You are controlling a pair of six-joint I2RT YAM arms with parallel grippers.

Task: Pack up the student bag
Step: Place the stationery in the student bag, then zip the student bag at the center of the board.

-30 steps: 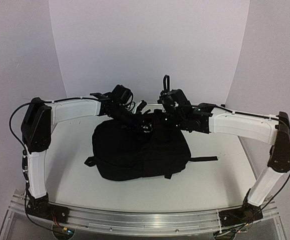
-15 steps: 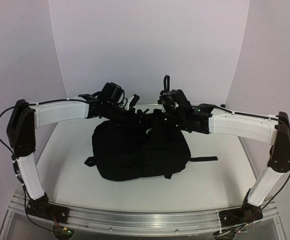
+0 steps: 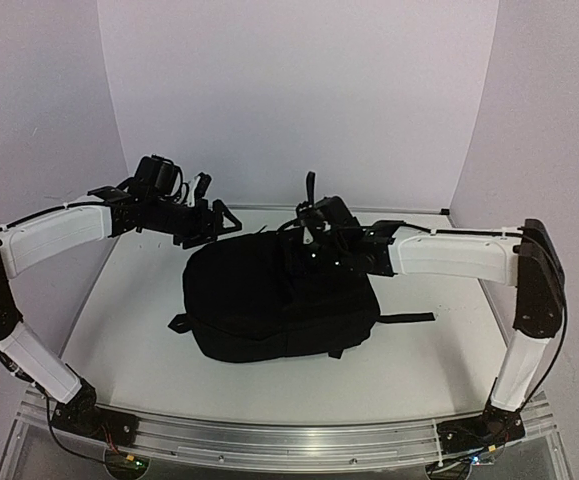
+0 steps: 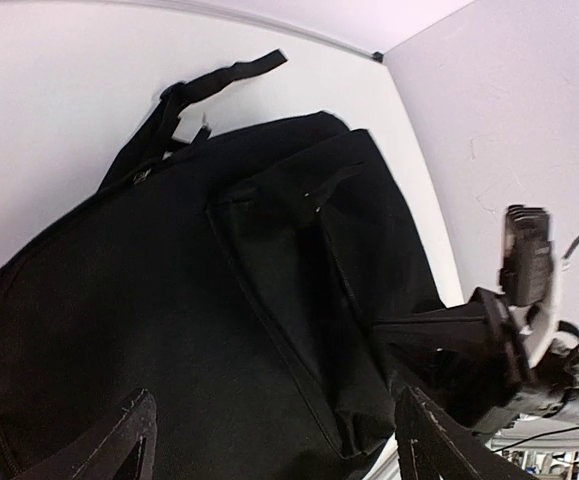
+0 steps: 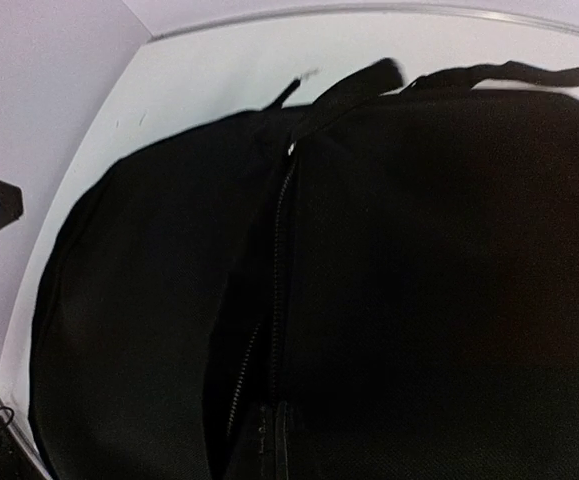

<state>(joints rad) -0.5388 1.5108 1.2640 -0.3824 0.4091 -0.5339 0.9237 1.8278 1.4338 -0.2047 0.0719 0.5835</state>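
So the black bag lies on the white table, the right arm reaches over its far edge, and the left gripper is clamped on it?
Not quite: the left gripper is open and clear of the bag, fingers spread wide, as the left wrist view shows. The bag does lie on the table, with the right arm over its far edge.

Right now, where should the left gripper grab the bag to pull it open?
Pinch the raised fold running across the bag's upper face, coming straight down with the left gripper astride it. The bag lies flat, so its smooth panels probably offer nothing to catch; that fold stands up and runs between the open fingers.
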